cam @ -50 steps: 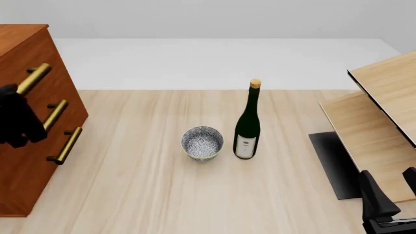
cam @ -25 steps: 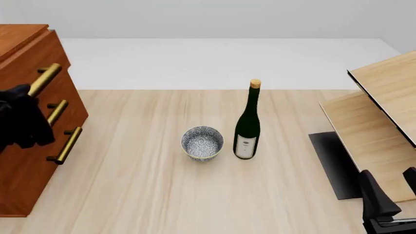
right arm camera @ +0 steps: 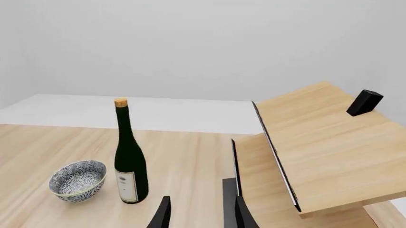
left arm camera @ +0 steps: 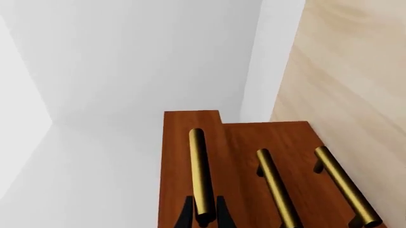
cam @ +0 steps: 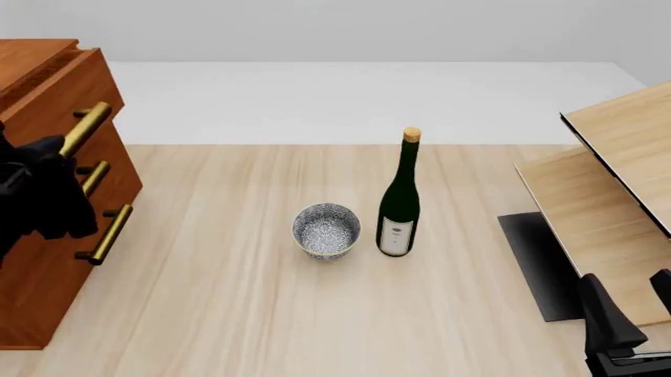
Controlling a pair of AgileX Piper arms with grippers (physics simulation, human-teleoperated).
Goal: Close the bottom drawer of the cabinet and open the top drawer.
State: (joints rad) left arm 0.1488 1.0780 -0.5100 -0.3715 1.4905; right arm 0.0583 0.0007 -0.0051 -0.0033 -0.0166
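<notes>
Gripping the round brass bar of the top drawer (cam: 58, 94), left claw (left arm camera: 204, 216); right claw (right arm camera: 201, 213) narrowly parted, empty.

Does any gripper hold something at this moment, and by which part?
The left gripper holds the top drawer by one end of its brass handle. The right gripper is open and holds nothing.

The setting is rendering as a simulated tabletop workspace, not a furnished room. A pale wood table (cam: 241, 314) is running to a blank white floor and featureless grey-white walls. The props are reading as domestic: a reddish-brown cabinet (cam: 31, 283) with brass bar handles, a dark green wine bottle (cam: 400, 200), a patterned bowl (cam: 326, 229) and slanted pale boards (cam: 603, 204).
</notes>
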